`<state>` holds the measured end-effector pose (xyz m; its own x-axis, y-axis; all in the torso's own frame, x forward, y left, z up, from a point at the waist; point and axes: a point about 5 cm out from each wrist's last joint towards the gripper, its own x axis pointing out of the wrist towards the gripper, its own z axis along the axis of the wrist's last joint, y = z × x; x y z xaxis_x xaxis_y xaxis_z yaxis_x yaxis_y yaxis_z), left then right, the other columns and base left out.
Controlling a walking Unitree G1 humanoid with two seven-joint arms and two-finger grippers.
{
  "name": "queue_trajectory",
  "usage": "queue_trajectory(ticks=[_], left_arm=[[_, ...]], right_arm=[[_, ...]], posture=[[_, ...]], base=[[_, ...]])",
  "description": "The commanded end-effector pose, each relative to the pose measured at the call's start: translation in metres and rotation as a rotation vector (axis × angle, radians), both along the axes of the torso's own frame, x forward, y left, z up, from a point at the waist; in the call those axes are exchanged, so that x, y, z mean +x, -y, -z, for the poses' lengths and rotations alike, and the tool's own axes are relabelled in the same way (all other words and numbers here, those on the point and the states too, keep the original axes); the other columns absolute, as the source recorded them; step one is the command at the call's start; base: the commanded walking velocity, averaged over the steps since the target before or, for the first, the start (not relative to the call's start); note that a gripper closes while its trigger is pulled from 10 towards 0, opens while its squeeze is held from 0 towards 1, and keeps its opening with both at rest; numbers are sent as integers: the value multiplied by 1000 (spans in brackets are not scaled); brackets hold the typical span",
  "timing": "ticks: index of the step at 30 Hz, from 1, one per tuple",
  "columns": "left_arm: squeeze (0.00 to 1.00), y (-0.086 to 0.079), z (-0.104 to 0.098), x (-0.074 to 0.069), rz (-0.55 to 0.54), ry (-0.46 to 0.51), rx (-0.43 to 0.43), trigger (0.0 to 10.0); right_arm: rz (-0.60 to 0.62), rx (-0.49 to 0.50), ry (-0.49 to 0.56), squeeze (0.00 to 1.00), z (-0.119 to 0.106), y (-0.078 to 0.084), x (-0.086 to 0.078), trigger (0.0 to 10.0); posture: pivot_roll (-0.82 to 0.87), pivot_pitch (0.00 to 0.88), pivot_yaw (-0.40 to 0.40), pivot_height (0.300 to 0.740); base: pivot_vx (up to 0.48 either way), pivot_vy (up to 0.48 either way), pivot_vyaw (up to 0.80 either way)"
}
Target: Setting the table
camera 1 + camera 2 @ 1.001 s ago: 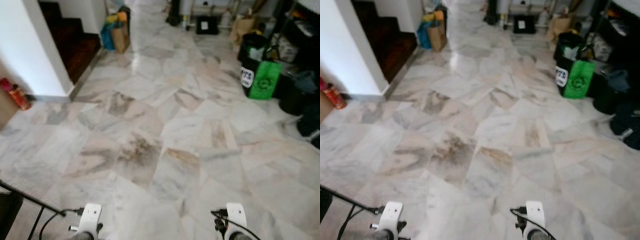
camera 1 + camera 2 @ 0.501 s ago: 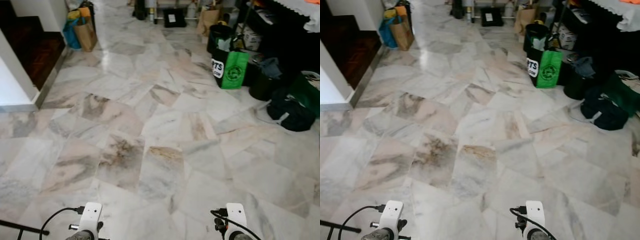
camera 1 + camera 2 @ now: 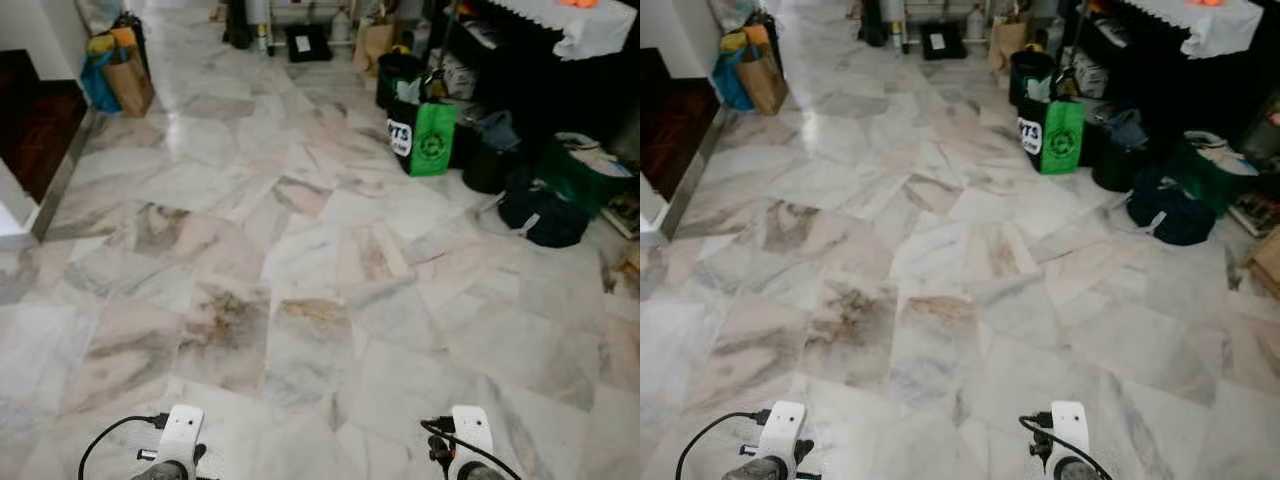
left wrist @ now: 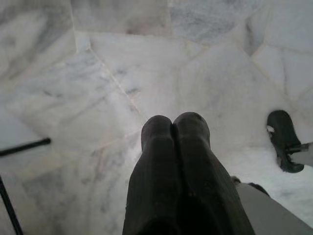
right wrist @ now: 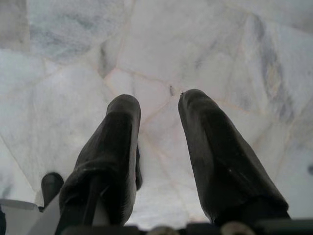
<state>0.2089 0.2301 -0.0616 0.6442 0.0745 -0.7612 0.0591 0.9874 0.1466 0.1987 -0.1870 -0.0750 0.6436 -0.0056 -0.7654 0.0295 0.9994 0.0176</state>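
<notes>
A table with a white cloth [image 3: 560,22] stands at the far right, above dark shelving. No tableware can be made out. Both arms hang low over the marble floor [image 3: 300,260], their white wrists at the bottom edge of the eye views. In the left wrist view my left gripper [image 4: 173,122] is shut, its two black fingers pressed together with nothing between them. My right gripper [image 5: 156,105] is open and holds nothing, with bare floor showing between its fingers.
A green shopping bag [image 3: 432,148], a black bin [image 3: 398,75], a dark bag [image 3: 540,215] and a green container [image 3: 575,170] crowd the floor on the right. A brown paper bag [image 3: 128,82] and dark wooden stairs [image 3: 30,125] lie at the left.
The camera has swung to the right: stairs and wall slid off to the left, and more of the clothed table came into view. Both arms hang as before.
</notes>
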Motion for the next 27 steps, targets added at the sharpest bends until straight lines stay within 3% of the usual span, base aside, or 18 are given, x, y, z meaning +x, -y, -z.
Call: queue_trajectory(ticks=[1, 19, 27], left_arm=[[0, 12, 7, -6, -146, 2, -123, 10000], [0, 8, 6, -7, -130, 5, -118, 10000], [0, 6, 2, -1, -127, 19, -115, 10000]], right_arm=[[286, 38, -89, 0, 1, 45, -13, 10000], [300, 40, -87, 0, -1, 41, -8, 10000], [306, 61, -84, 0, 2, 30, -9, 10000]], posture=[[75, 0, 16, 740], [81, 0, 27, 740], [76, 0, 43, 740]], base=[[0, 0, -694], [0, 0, -696], [0, 0, -695]])
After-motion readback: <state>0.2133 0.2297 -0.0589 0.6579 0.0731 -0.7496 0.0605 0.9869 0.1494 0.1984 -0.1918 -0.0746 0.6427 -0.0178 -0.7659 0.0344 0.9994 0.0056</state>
